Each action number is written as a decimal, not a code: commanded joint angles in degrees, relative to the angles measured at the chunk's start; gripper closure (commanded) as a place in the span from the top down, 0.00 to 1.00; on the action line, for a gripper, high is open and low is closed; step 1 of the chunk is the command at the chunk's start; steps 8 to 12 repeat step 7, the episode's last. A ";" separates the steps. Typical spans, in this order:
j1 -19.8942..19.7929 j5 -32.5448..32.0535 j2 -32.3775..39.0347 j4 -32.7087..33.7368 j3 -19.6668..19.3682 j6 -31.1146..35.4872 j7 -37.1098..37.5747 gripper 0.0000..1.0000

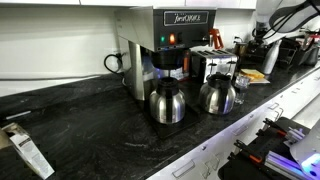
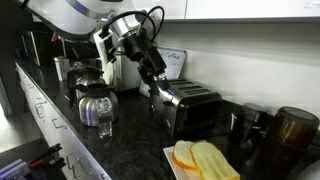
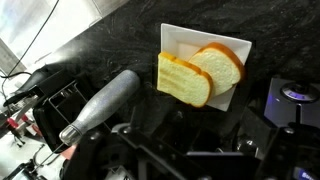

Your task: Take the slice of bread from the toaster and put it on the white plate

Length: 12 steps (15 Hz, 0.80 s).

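Black worktop (image 2: 130,148) carried, nearest, one white plate (image 3: 188,38) holding two slices of bread (image 2: 205,160), so the placing looked done. At its 12 o'clock stood one toaster (image 2: 190,108), with no slice visible in it. The gripper (image 2: 157,82) hovered at the toaster's 10 o'clock; it was open. Two carafes (image 2: 95,100) stood farthest.

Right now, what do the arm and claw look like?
The arm has glossy white, rounded links. The claw is black and blocky, and black cables loop above the wrist. No markings on either are legible at this resolution.
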 commanded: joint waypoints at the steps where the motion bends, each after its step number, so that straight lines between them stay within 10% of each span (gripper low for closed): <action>1: -1.69 0.82 -0.14 -0.20 1.69 0.44 -0.51 1.00; 12: -1.72 0.75 0.79 -0.22 1.78 0.42 -0.28 1.00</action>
